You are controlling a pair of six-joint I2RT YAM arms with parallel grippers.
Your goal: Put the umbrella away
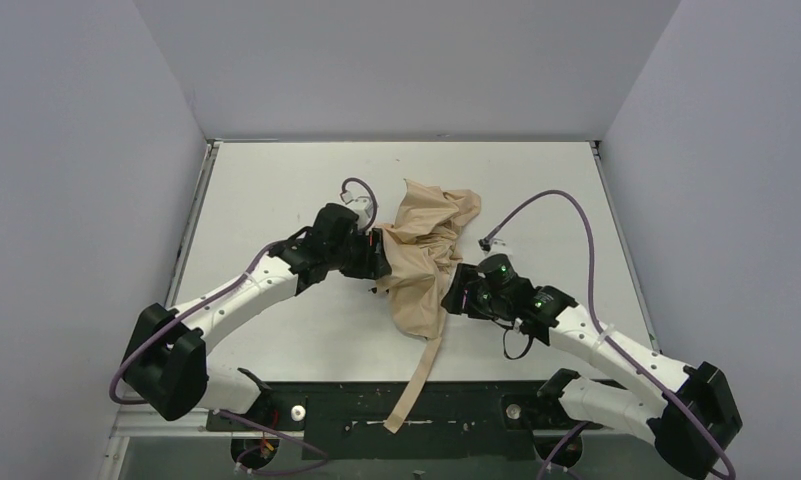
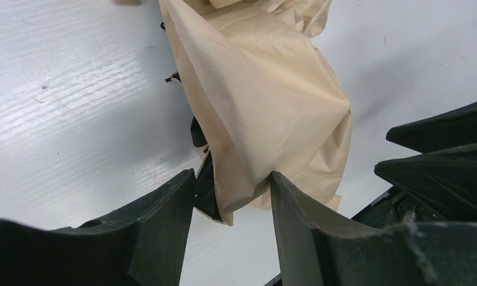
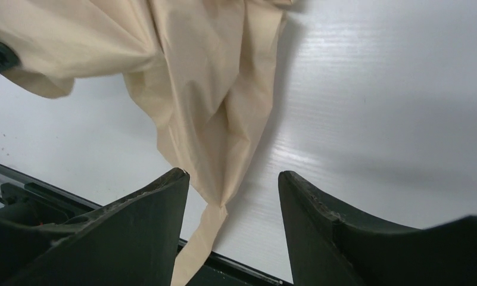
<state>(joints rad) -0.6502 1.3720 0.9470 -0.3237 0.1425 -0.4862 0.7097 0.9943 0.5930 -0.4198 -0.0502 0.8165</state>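
Note:
The umbrella [image 1: 428, 250] lies collapsed in the middle of the table as a crumpled heap of beige fabric. Its tan strap [image 1: 416, 385] trails toward the near edge and over the black base plate. My left gripper [image 1: 378, 262] is at the heap's left side. In the left wrist view it [image 2: 231, 179] is part open around a fold of the umbrella [image 2: 259, 89], with a black rib part [image 2: 205, 182] pressed against one finger. My right gripper [image 1: 458, 290] is at the heap's right side. In the right wrist view it [image 3: 231, 176] is open, with the fabric [image 3: 188, 71] and the strap [image 3: 194, 250] hanging between the fingers, untouched.
The white table [image 1: 276, 180] is walled in by grey panels at the left, back and right. A black base plate [image 1: 356, 410] runs along the near edge. Purple cables [image 1: 566, 205] arch above both wrists. The right gripper's body shows in the left wrist view [image 2: 444, 155].

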